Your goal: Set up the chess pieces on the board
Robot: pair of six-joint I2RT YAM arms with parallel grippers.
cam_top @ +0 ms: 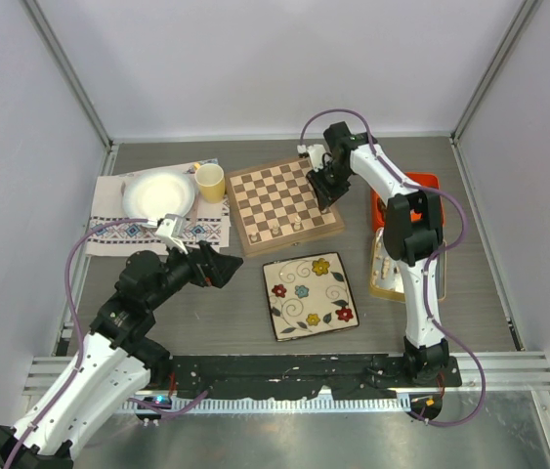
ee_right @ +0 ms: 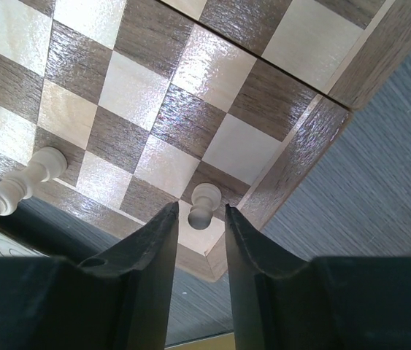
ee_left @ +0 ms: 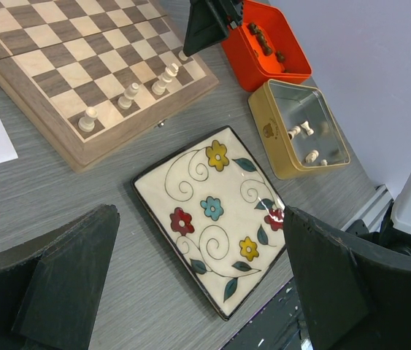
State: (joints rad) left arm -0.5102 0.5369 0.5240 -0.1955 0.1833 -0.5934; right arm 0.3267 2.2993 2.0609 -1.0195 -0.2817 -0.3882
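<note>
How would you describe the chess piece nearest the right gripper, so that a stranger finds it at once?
Start at the wooden chessboard. Along its near edge stand pale pieces; go to the right-hand corner. The pale piece there alone stands between the fingertips of the right gripper.

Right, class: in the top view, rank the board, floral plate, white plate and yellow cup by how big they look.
Largest to smallest:
1. board
2. floral plate, slightly smaller
3. white plate
4. yellow cup, clearly smallest
</note>
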